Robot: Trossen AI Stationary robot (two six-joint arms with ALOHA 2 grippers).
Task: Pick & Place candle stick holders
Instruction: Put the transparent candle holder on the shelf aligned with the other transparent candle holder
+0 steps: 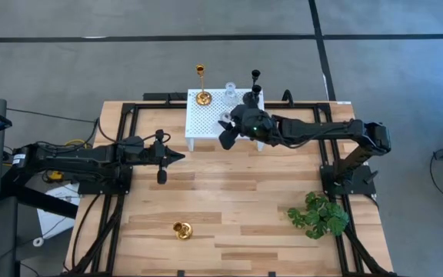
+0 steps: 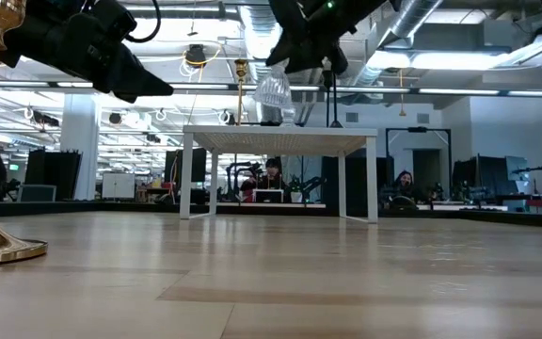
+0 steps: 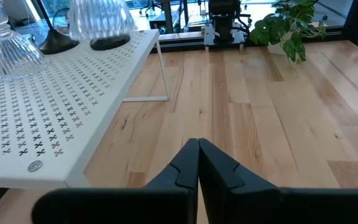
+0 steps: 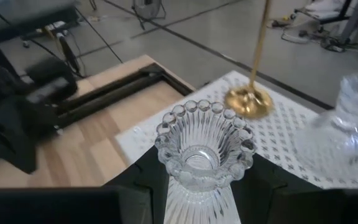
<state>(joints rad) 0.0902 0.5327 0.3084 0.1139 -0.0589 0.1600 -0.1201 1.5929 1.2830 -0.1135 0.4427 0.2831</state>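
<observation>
My right gripper (image 1: 226, 132) is shut on a clear glass candle holder (image 4: 204, 152) over the near middle part of the white perforated platform (image 1: 206, 127). The holder also shows in the low view (image 2: 276, 89), above the platform top. On the platform stand a tall gold holder (image 1: 201, 85), another clear glass holder (image 1: 229, 94) and two tall black holders (image 1: 256, 79). A gold holder (image 1: 181, 229) stands on its round base on the table near the front edge. My left gripper (image 1: 178, 158) is shut and empty, left of the platform's near corner. My right gripper pinches the glass holder's ribbed body below its beaded cup (image 4: 197, 193) between its two fingers, one on each side. The fingers come slanting down from the table's right. The holder stands upright, cup up, lifted clear of the platform (image 2: 276, 102).
A green leafy plant (image 1: 318, 215) stands at the near right of the table. The platform stands on thin white legs (image 2: 196, 179) at the far middle. Bare wood (image 1: 237, 200) lies between the platform and the near edge.
</observation>
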